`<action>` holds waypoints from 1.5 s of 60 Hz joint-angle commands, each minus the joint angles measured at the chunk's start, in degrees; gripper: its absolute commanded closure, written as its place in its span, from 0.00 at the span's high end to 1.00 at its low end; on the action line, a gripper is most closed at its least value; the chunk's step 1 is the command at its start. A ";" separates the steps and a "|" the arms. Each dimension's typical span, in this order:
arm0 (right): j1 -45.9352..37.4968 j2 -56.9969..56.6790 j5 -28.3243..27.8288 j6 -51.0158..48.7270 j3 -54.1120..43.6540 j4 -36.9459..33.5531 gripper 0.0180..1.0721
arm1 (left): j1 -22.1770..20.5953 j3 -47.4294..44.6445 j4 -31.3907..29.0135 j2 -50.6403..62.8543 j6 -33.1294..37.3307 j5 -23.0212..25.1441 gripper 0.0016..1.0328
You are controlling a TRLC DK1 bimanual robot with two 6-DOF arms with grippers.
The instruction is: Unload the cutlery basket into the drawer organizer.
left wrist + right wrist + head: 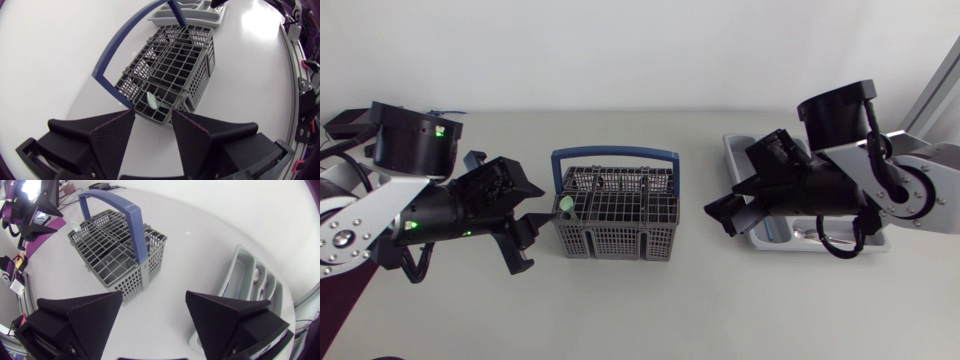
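A grey plastic cutlery basket (615,243) with an arched blue handle (615,154) stands near the middle of a white table (640,310), flanked by two robot arms. A pale green utensil (566,204) sticks up from the basket's compartment at the end facing the left arm; the other cells that can be seen look dark, and their contents cannot be made out.

The left gripper (528,222) hangs just beside that end of the basket, its two black wedge fingers spread apart and holding nothing. In the left wrist view the green utensil sits directly ahead of the gap between them.

The right gripper (730,200) hovers between the basket and a light grey plastic drawer organizer (732,148), fingers likewise spread wide and holding nothing. The organizer lies well apart from the basket on the right arm's side, partly hidden beneath that arm. Silver cutlery (810,235) shows in one of its long compartments.
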 commanded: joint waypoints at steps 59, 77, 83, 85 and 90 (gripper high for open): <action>1.90 -1.22 0.25 0.10 -2.76 0.43 0.88 | -3.28 7.93 4.64 15.31 -9.33 -6.06 0.18; 1.90 -1.31 0.08 -0.25 -3.20 0.61 0.88 | -4.24 8.20 4.82 17.07 -9.07 -7.65 0.07; 1.90 -1.57 -0.01 -0.25 -3.29 0.52 0.88 | -4.24 8.72 4.03 17.77 -9.07 -7.82 0.03; 1.90 -1.57 -0.01 -0.34 -3.38 0.52 0.88 | -4.33 8.63 3.76 17.86 -9.07 -7.82 0.03; 1.90 -1.66 -0.01 -0.34 -3.55 0.61 0.88 | -4.51 8.46 3.76 17.86 -8.89 -7.91 0.03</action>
